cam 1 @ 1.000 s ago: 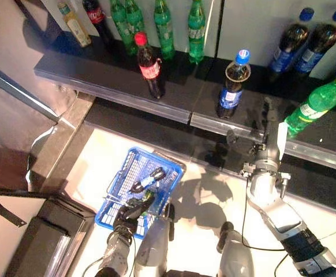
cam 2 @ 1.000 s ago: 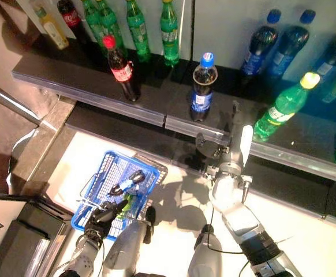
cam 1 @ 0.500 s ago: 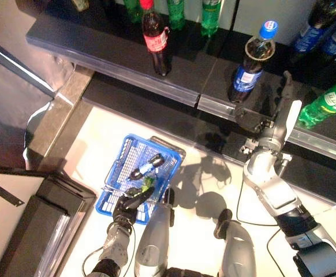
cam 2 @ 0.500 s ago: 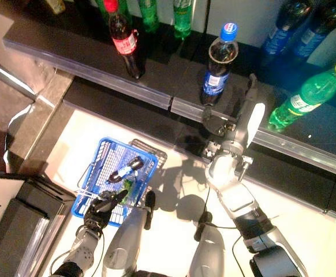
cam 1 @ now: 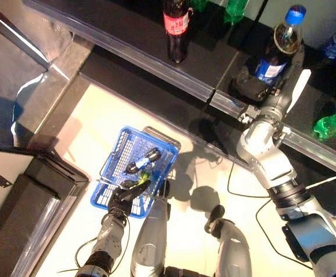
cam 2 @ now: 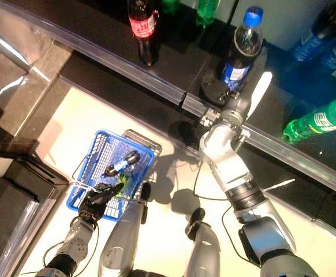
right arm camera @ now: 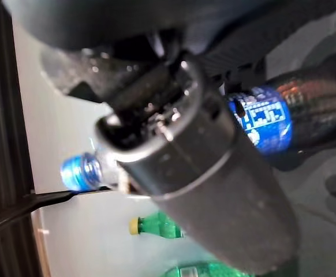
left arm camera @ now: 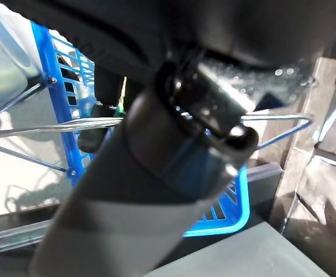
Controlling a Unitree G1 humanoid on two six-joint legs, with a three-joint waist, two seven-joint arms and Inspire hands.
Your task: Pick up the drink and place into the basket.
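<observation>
Cola bottle (cam 2: 241, 49) with blue cap, upper right, now touched by the right hand (cam 2: 224, 90), grip unclear; left hand (cam 1: 126, 196) grips the basket (cam 1: 117, 165).

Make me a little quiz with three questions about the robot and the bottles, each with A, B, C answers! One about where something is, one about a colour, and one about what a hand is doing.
1. Where is the blue basket?
A. On the dark shelf
B. Above the pale floor, hanging from the robot's left hand
C. On top of a bottle

2. What colour is the cap of the bottle by the right hand?
A. Blue
B. Yellow
C. White

3. What is the left hand doing?
A. Curled round the basket's wire handle
B. Lifting a bottle in the air
C. Hanging far from the basket

Answers:
1. B: the head views show the basket held above the floor, below the shelf.
2. A: the cap shows blue in both head views.
3. A: its fingers wrap the handle at the basket's near edge.

The right hand reaches the dark bottle's base.
</observation>
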